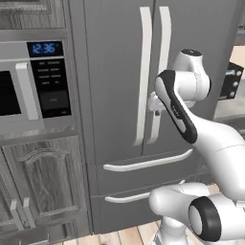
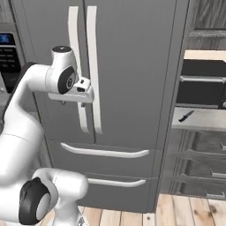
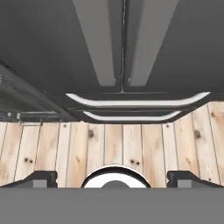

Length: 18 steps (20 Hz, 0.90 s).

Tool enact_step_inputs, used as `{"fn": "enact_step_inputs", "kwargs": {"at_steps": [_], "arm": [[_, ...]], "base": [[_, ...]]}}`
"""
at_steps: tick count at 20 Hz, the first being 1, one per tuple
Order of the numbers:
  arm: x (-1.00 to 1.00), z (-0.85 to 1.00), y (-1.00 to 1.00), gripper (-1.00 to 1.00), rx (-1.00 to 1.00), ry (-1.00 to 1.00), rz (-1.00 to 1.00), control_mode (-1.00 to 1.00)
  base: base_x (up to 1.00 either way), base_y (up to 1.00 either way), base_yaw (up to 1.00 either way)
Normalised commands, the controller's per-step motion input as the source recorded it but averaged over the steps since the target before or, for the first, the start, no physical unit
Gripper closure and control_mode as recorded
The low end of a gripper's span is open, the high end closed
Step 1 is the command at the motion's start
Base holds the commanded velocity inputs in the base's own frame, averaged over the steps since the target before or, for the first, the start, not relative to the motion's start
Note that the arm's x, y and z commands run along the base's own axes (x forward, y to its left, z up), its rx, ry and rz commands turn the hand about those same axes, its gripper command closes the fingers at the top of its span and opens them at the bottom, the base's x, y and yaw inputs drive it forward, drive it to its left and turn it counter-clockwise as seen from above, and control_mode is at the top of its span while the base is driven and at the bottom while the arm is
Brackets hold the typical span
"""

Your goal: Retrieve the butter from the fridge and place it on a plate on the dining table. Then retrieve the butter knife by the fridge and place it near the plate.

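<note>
Lighting is even and diffuse, without harsh glare. The fridge (image 1: 115,72) doors ahead of the gripper (image 2: 81,98) read flat mid-grey; its handles (image 2: 81,66) cast faint, soft shadows. The hand view renders darker. All frames are slightly soft, low resolution.

Before me the fridge (image 1: 119,72) looks like matt dark grey metal – its handles (image 1: 143,72) pale, smooth, satin silver. Below my pincer (image 3: 113,177), the floor (image 3: 131,148) is knotty light wood planks.

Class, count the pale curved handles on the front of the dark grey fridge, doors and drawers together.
4. Two long upright handles, the left door handle and right door handle, flank the centre seam; the upper drawer handle and lower drawer handle lie crosswise below. None seems hidden.
</note>
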Motion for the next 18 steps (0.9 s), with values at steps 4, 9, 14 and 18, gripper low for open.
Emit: {"fn": "enact_step_inputs", "kwargs": {"at_steps": [4, 9, 14, 18], "arm": [[0.00, 0.00, 0.00, -1.00, 0.00, 0.00, 0.00, 1.00], [0.00, 0.00, 0.00, -1.00, 0.00, 0.00, 0.00, 1.00], [0.00, 0.00, 0.00, -1.00, 0.00, 0.00, 0.00, 1.00], [-0.02, 0.00, 0.00, -1.00, 0.00, 0.00, 0.00, -1.00]], "base": [[-0.54, -0.11, 0.00], [-0.42, -0.03, 0.00], [-0.39, -0.03, -0.01], [-0.05, 0.00, 0.00]]}}
